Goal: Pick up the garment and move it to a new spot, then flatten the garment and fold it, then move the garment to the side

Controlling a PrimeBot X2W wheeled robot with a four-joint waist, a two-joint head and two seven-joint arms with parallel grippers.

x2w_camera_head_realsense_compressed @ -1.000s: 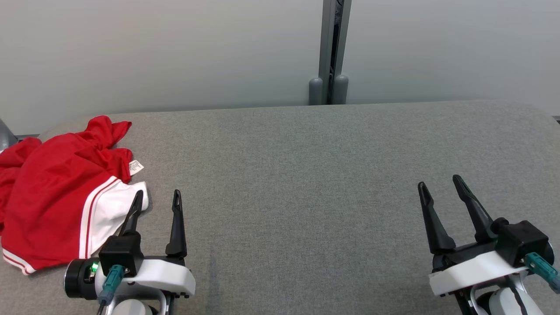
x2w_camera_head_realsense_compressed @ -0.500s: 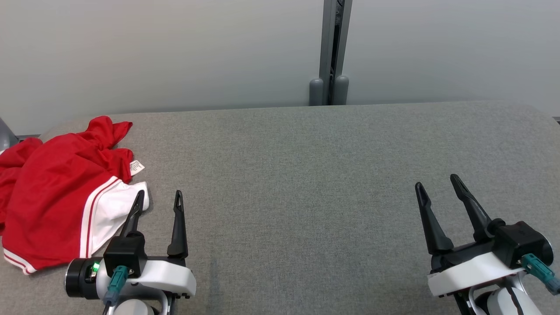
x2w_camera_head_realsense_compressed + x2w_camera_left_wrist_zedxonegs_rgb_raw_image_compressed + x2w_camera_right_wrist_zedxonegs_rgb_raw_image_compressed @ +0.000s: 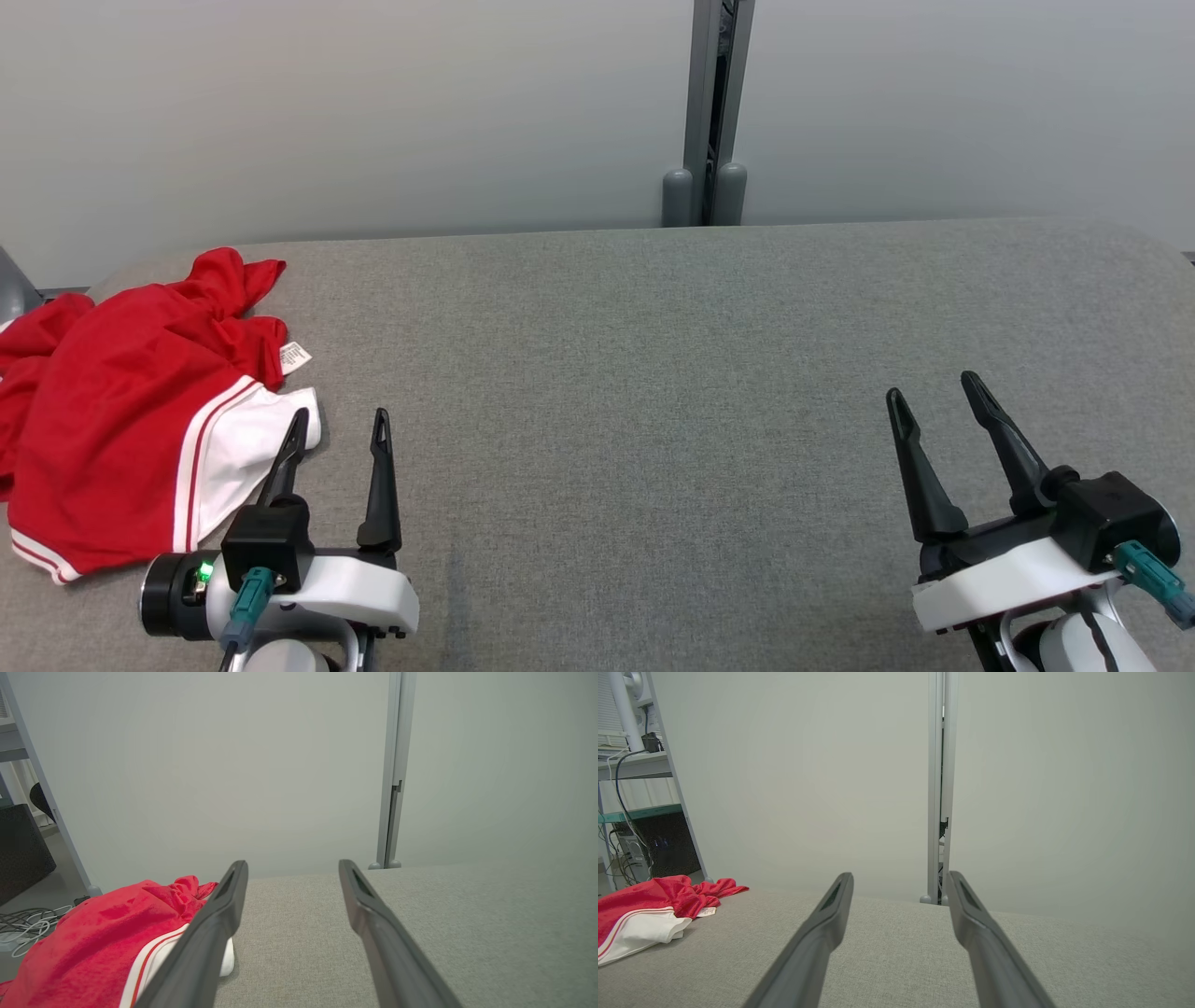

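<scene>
Near the tabletop's (image 3: 653,373) left edge I see the garment (image 3: 112,420) crumpled | left gripper (image 3: 339,417) spread wide beside it | right gripper (image 3: 934,387) spread wide

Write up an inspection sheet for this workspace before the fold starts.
Surface: grey fabric table, flat.
Job's things: red garment with white panel, crumpled at the table's left end, unfolded.
Clutter: nothing seen.
Grippers: left gripper open beside the garment's white edge; right gripper open, holding nothing.
Cables: loose cables on the floor left of the table.
Surroundings: pale wall, grey post behind.
</scene>
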